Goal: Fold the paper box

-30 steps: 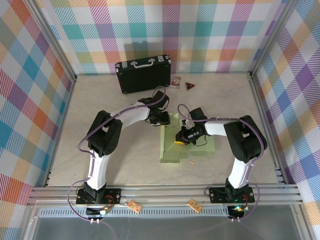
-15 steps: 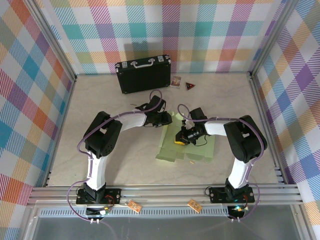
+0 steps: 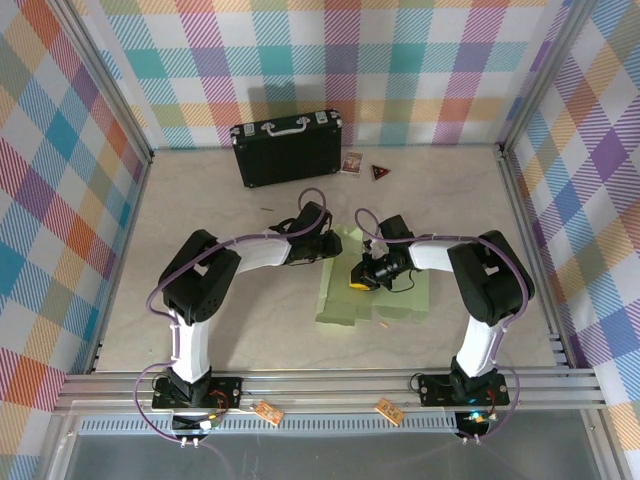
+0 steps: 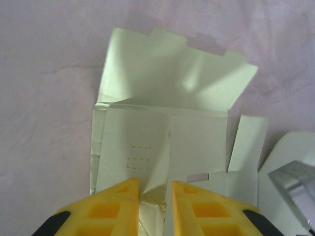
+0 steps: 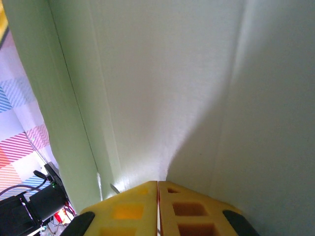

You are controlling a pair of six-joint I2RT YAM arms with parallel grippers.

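Pinching the paper box (image 4: 162, 142) — right gripper (image 5: 157, 184) only.

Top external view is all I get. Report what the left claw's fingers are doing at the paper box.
Observer: On the left wrist camera, the left claw straddles a raised crease in the paper box. Its fingers stand slightly apart, so they are not pinching it.
Operator: Now give me the right claw.
Observer: The right wrist camera shows the right claw with its pads pressed together and pale green card right against the tips.
Operator: Describe the box's far end.
Observer: The far flap is spread open beyond the main panel, its notched edge pointing away from the left claw.
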